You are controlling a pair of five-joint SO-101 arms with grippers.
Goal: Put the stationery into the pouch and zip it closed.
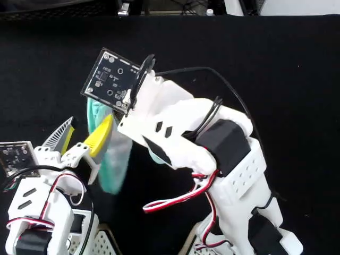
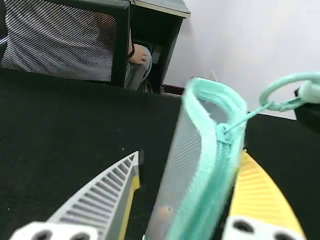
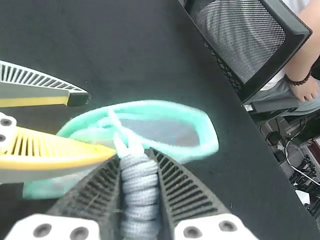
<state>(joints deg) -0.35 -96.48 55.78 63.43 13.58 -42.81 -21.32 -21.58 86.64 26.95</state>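
**Left arm.** The left claw (image 2: 190, 155) is held well above the bench (image 1: 276, 69). It is open wide. Its grey finger (image 2: 107, 192) stands clear of the pouch (image 3: 165, 127), and its yellow finger (image 2: 262, 192) lies against the pouch's zip side. The pouch is between the two fingers and is not pinched.

**Pouch.** The pouch is mint-green mesh. It stands on edge, roughly upright, between the two arms. Whether its lower edge touches the bench cannot be determined. In the right wrist view its rim reads as an open loop. The zip slider (image 2: 223, 132) sits near the upper end, and a thin link runs from it to a ring (image 2: 280, 106).

**Right arm.** The right claw (image 3: 136, 155) is closed almost fully on a pale ribbed piece (image 3: 136, 195). The tip of this piece meets the ring at the pouch rim. What the piece is cannot be determined.

**Obstructions.** In the high view the white body of the right arm (image 1: 180, 133) covers its own claw and the far half of the pouch. Its camera board (image 1: 111, 81) overhangs the pouch's upper end. A red-and-white cable (image 1: 175, 199) loops beneath the arm.

**Surroundings.** The bench surface is black cloth. Beyond its far edge stand a mesh-backed chair (image 2: 60, 45) and a dark desk (image 2: 150, 30), with a pale wall (image 2: 250, 35) behind them.
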